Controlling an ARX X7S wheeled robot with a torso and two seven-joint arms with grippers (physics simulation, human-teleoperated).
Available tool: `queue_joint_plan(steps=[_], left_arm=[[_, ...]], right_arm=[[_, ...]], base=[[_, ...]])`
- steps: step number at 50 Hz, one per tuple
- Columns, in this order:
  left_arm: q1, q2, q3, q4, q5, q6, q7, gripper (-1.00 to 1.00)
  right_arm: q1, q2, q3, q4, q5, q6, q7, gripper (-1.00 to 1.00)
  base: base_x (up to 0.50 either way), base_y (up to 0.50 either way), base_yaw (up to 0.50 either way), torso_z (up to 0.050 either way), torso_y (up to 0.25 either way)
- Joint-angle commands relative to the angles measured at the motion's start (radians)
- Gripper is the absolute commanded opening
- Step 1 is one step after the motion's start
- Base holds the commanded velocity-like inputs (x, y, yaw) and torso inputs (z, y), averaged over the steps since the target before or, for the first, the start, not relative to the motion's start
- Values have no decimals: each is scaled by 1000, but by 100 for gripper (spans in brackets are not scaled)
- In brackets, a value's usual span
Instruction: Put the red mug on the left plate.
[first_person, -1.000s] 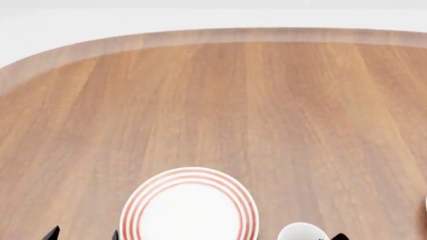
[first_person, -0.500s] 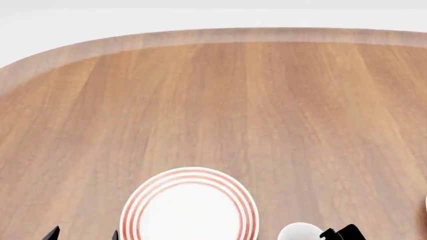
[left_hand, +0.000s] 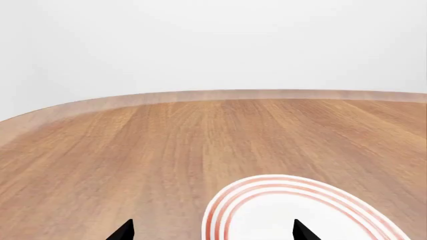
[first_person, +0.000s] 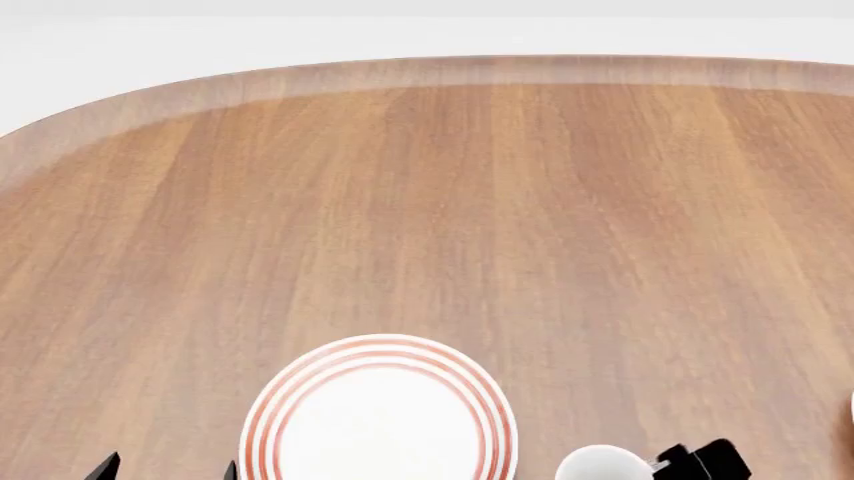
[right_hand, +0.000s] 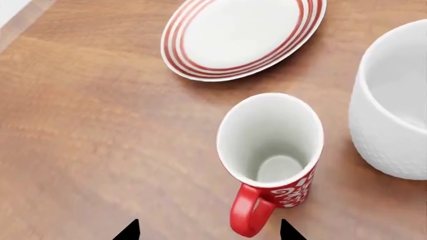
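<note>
While standing upright just beside the left plate (right_hand: 241, 36), red mug (right_hand: 273, 150): light, rigid, glazed-slick, breakable; best pinched across the rim, right gripper (right_hand: 208, 231) fingers spread empty, left gripper (left_hand: 212, 231) likewise parted.

The bench (first_person: 534, 200) is warm brown wood with lengthwise grain and a paler edge band, against a flat off-white background. On it, the left plate (right_hand: 243, 36) is white with thin red concentric rings round its rim. Just beside the plate, the red mug (right_hand: 273, 150) is white inside, red outside with white scrollwork, and has a plain red handle. Beside that mug, the larger mug (right_hand: 393, 105) is plain white. The visible tips of the jaws are black.
</note>
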Motion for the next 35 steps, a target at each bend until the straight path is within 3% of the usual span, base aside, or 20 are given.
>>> queue_joint_plan(steps=[1,35], left_arm=[[3,-6,6,7,-2,-2,-7,100],[-2,-16,21,6,-13,-1,-20,100]], right_arm=[[18,10,19,28,25,-10,11,100],[55,18,55,163,55,-62,1,100]], base=[[0,0,0,0,0],[0,0,0,0,0]])
